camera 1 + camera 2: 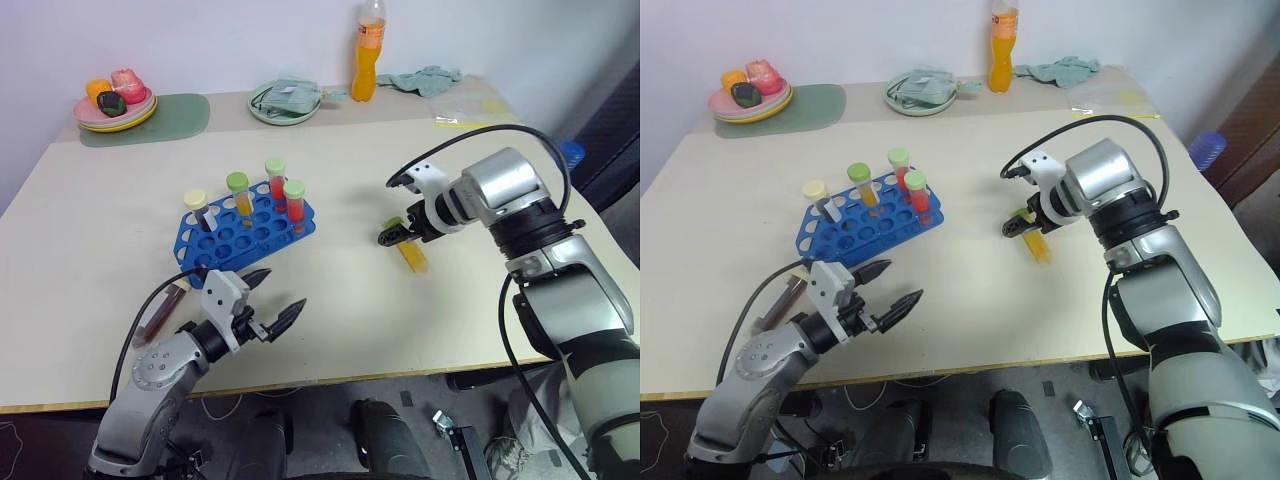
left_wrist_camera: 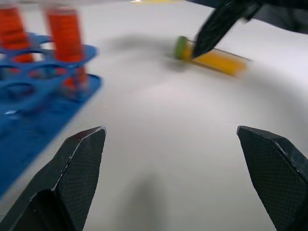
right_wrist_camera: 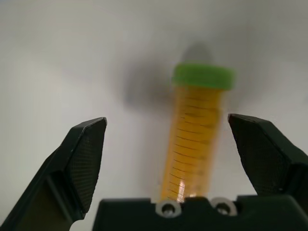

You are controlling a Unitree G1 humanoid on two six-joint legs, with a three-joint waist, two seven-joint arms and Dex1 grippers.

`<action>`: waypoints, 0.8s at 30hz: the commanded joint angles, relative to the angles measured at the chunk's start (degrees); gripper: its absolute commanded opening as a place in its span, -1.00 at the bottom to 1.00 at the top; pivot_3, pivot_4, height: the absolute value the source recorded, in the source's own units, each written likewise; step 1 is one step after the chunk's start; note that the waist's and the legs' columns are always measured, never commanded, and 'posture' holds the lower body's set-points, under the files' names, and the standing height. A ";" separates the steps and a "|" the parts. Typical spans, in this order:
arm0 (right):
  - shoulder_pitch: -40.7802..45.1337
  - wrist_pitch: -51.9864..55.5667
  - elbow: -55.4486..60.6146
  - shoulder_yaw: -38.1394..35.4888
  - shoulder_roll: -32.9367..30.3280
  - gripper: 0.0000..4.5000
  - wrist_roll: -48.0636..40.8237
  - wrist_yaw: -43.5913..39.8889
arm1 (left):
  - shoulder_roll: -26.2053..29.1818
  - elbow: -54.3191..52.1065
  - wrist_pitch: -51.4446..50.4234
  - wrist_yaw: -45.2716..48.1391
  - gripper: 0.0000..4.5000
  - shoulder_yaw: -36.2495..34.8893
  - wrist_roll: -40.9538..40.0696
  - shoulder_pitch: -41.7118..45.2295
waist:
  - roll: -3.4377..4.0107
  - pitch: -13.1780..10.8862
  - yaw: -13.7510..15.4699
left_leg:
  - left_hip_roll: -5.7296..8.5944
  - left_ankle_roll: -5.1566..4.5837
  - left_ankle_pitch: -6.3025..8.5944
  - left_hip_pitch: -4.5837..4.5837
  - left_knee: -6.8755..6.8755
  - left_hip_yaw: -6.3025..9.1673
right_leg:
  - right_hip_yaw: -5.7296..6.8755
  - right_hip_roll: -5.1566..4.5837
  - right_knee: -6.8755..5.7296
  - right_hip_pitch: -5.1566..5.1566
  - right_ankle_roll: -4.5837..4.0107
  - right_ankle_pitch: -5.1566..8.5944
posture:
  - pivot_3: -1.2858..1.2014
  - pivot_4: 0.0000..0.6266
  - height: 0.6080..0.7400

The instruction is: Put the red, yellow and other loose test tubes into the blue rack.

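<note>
The blue rack (image 1: 262, 231) stands left of centre with several capped tubes upright in it, red and yellow ones. A loose yellow tube with a green cap (image 1: 412, 253) lies on the table to its right. My right gripper (image 1: 396, 233) points down over that tube, open. In the right wrist view the tube (image 3: 197, 134) lies between the spread fingers (image 3: 86, 149) with a gap on each side. A loose dark red tube (image 1: 163, 307) lies by the rack's near left corner. My left gripper (image 1: 275, 297) hovers open and empty in front of the rack (image 2: 29, 96).
At the back of the table stand a plate of fruit (image 1: 115, 105) on a green mat (image 1: 170, 115), a bowl with a cloth (image 1: 285, 100), an orange drink bottle (image 1: 368, 60) and a crumpled cloth (image 1: 425, 78). The table's front edge (image 1: 380, 378) runs under my left forearm.
</note>
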State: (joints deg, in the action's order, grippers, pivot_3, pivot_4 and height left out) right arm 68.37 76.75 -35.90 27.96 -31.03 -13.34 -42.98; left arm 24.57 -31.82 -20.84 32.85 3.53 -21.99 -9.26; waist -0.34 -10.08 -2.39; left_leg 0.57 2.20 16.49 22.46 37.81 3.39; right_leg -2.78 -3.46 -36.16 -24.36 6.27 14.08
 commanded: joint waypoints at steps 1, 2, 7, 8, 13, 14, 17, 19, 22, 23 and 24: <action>2.27 -2.32 -1.63 2.01 0.02 0.42 3.03 -1.78 | 0.59 -4.23 -0.47 0.58 1.00 1.16 -0.88 -1.52 | 0.00 0.00 -0.04 | 0.00 0.00 0.00 0.00 0.00 0.00 | 0.00 0.00 0.00 0.00 0.00 0.00 | 0.03 -0.52 1.00; 2.39 -2.48 -1.79 2.19 0.09 0.21 3.53 -2.14 | 0.68 -4.51 -0.55 0.66 1.00 1.31 -0.85 -1.79 | 0.01 -0.01 -0.02 | 0.00 0.00 0.00 0.00 0.00 0.01 | 0.00 0.00 0.00 0.00 0.00 0.00 | 0.03 -0.52 1.00; 2.45 -0.87 4.42 4.08 -2.12 -0.65 4.52 -5.30 | 1.06 -4.43 0.16 0.58 1.00 0.66 0.00 -2.71 | 0.11 -0.07 -0.06 | 0.00 0.00 0.00 -0.01 0.00 0.02 | 0.01 0.02 -0.02 -0.01 -0.01 0.00 | 0.03 -0.52 1.00; 1.95 -0.21 7.30 3.94 -3.15 -0.65 3.62 -6.63 | 1.05 -4.06 0.65 0.43 1.00 -0.06 0.08 -3.10 | 0.16 -0.10 -0.06 | 0.00 0.00 0.00 0.00 0.00 0.02 | 0.01 0.01 -0.02 -0.03 -0.01 0.00 | 0.03 -0.52 1.00; -9.96 -9.83 35.65 -6.07 -7.19 -0.65 -5.38 -12.87 | -2.03 -1.02 4.15 -4.40 1.00 -10.38 -1.23 -7.19 | 0.12 -0.10 0.21 | -0.02 -0.02 0.01 0.04 -0.11 0.06 | 0.05 0.02 0.07 -0.08 0.01 0.02 | 0.03 -0.52 1.00; -13.23 -14.16 40.24 -10.64 -4.21 -0.65 -7.59 -11.75 | -3.32 0.46 5.10 -6.52 1.00 -13.31 -0.90 -7.83 | 0.13 -0.11 -0.04 | -0.05 -0.04 0.02 0.04 -0.15 0.08 | 0.07 0.03 0.12 -0.05 0.02 0.03 | 0.03 -0.52 1.00; -18.78 -21.38 46.32 -17.12 5.21 -0.65 -10.64 -6.87 | -6.49 3.20 7.16 -9.15 1.00 -18.11 -2.21 -8.29 | 0.15 -0.12 -0.44 | -0.16 -0.07 0.04 -0.10 -0.23 0.02 | -0.08 0.19 0.02 -0.06 0.02 0.02 | 0.03 -0.52 1.00; -21.35 -28.00 47.32 -17.12 14.24 -0.65 -9.95 -1.51 | -8.03 5.38 9.63 -10.61 1.00 -19.57 -1.02 -7.55 | 0.13 -0.11 -0.15 | -0.18 -0.06 0.03 -0.09 -0.22 0.02 | -0.05 0.25 -0.02 -0.07 0.01 0.01 | 0.03 -0.52 1.00; -22.79 -42.27 40.47 -15.21 27.83 -0.65 -3.41 10.29 | -9.32 7.77 12.98 -13.42 1.00 -19.61 2.82 -6.32 | 0.10 -0.09 0.06 | -0.19 -0.01 0.01 -0.08 -0.13 0.06 | -0.02 0.24 -0.06 -0.06 -0.03 -0.02 | 0.03 -0.52 1.00; -22.73 -46.30 37.62 -14.87 31.02 -0.65 -1.81 12.77 | -9.71 8.21 13.67 -14.46 1.00 -19.65 3.69 -5.92 | 0.06 -0.06 0.12 | -0.17 0.02 -0.01 -0.06 -0.12 0.06 | -0.02 0.22 -0.06 -0.05 -0.04 -0.03 | 0.03 -0.52 1.00; -22.50 -50.55 34.44 -14.17 33.68 -0.65 0.01 14.69 | -10.05 8.49 14.23 -15.35 1.00 -19.78 4.30 -5.54 | -0.02 -0.02 0.25 | -0.14 0.06 -0.03 -0.06 -0.12 0.07 | -0.01 0.20 -0.06 -0.05 -0.04 -0.03 | 0.03 -0.52 1.00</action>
State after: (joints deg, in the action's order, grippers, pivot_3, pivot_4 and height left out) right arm 45.49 33.19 1.02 14.08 1.29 -15.97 -32.06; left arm 14.67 -22.59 -8.97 18.93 -15.05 -19.11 -15.09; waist -0.37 -10.10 -2.14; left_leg 0.48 2.30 16.44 22.41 37.69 3.47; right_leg -2.78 -3.31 -36.22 -24.41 6.22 14.04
